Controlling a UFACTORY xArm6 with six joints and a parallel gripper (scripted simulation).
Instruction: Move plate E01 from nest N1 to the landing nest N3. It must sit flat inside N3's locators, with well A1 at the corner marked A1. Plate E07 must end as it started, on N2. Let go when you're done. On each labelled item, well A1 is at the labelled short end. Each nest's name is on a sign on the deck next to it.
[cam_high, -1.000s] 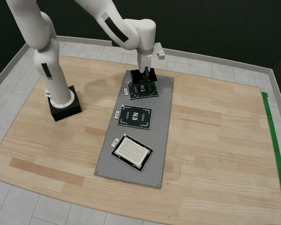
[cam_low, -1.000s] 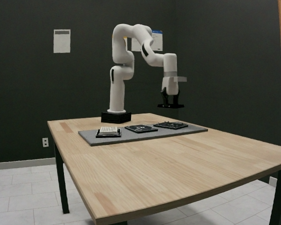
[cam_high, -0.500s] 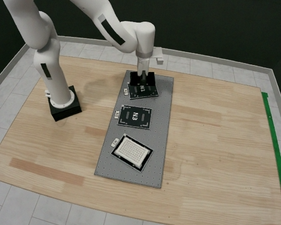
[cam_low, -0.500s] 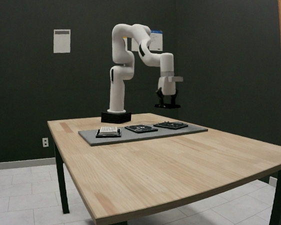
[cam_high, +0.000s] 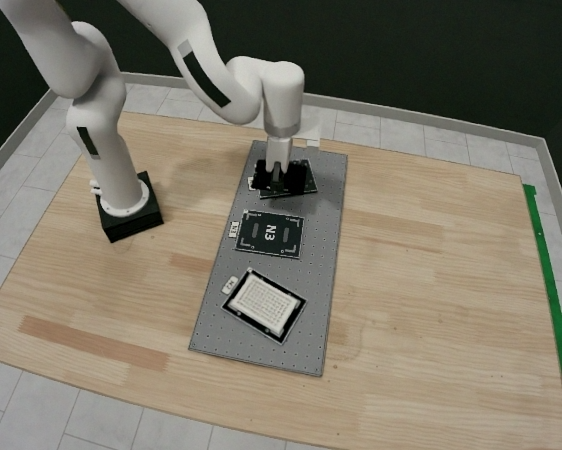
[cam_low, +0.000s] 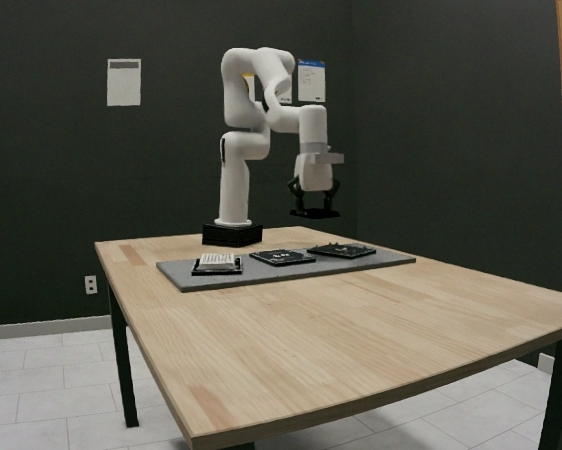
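Note:
My gripper point(cam_high: 278, 182) point(cam_low: 314, 207) is shut on plate E01 point(cam_high: 287, 192) point(cam_low: 315, 213), a flat black plate. It holds the plate level, well above nest N1 point(cam_low: 342, 250) at the far end of the grey deck point(cam_high: 320, 300) point(cam_low: 300, 275). The landing nest N3 point(cam_high: 295, 240) point(cam_low: 285, 260) is a black pad with white corner marks in the middle of the deck, with nothing on it. White plate E07 point(cam_high: 263, 302) point(cam_low: 216, 260) sits on nest N2 point(cam_high: 227, 306) at the near end, turned at an angle. From above, the gripper and the plate hide most of N1.
The robot's black base point(cam_high: 127, 210) point(cam_low: 232, 234) stands on the wooden table to the left of the deck. Small white signs stand beside N3 point(cam_high: 233, 229) and beside N2 point(cam_high: 229, 285). A green strip point(cam_high: 542, 250) runs along the table's right edge.

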